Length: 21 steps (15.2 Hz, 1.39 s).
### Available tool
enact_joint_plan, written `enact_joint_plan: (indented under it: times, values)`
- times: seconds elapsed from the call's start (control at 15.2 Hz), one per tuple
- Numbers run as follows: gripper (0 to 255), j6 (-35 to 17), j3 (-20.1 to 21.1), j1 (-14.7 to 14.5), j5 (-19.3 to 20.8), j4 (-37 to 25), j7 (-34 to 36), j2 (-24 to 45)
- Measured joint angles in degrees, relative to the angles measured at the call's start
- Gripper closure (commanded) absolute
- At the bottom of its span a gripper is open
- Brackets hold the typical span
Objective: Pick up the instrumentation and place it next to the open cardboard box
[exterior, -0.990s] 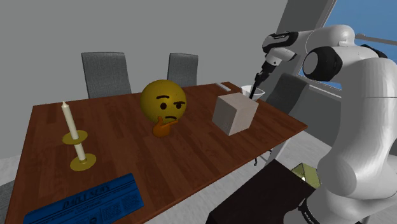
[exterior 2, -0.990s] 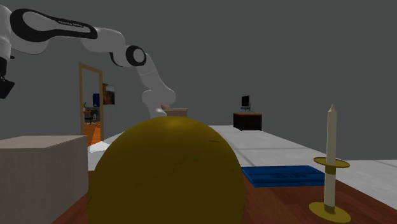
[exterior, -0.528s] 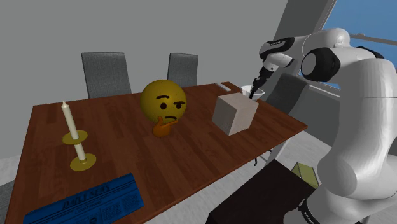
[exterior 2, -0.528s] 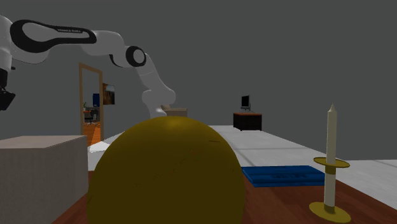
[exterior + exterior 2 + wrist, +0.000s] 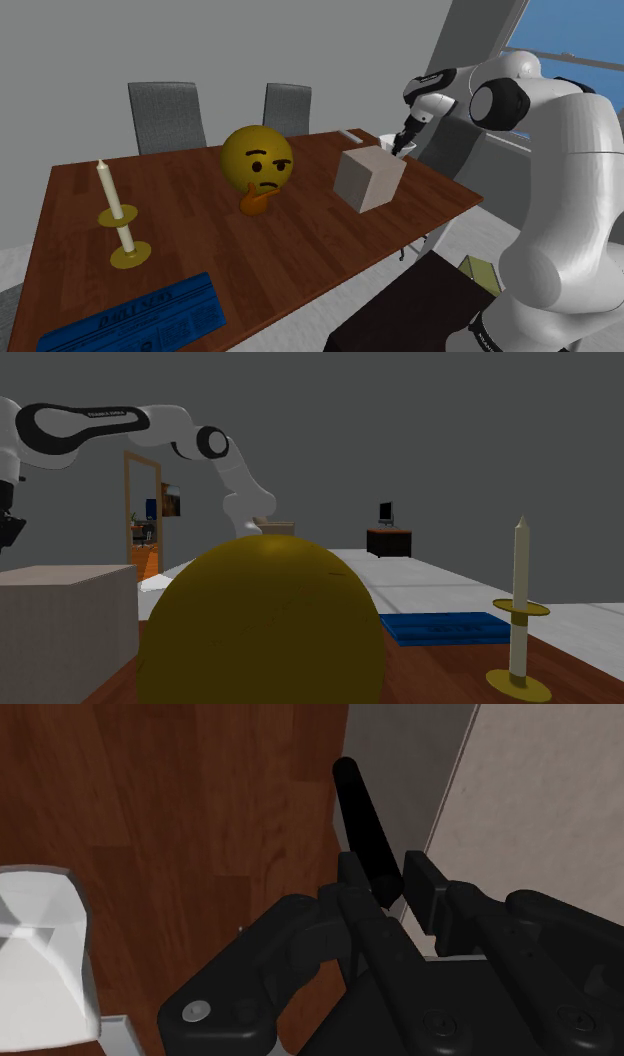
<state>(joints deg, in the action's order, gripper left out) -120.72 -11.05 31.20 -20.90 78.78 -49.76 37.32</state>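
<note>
While the gripper (image 5: 408, 130) clasps one black rod-shaped instrument (image 5: 362, 814) between its two fingers, the rod sits over the table (image 5: 200, 230) between one pale box (image 5: 369, 178) and one white open box (image 5: 40, 954). Two chairs (image 5: 165, 112) stand behind. Gripper and rod are lower than a second ago.

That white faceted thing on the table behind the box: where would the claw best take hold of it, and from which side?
Probably from above, pinching across its upper edge. The white thing stands on the table close beside the box, which would block a sideways approach from that side. Its exact shape is hard to read, so this is a guess.
</note>
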Motion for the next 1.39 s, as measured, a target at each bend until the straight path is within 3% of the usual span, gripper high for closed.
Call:
enact_joint_plan:
  times: [0.92,1.32,1.39]
  values:
    - [255,-8.27,1.00,0.56,-2.08,2.41,-2.68,3.81]
    - [255,-9.00,1.00,0.52,-2.21,2.84,-2.80,3.69]
    - [0,-8.30,0.95,0.52,-2.04,1.92,-2.47,4.18]
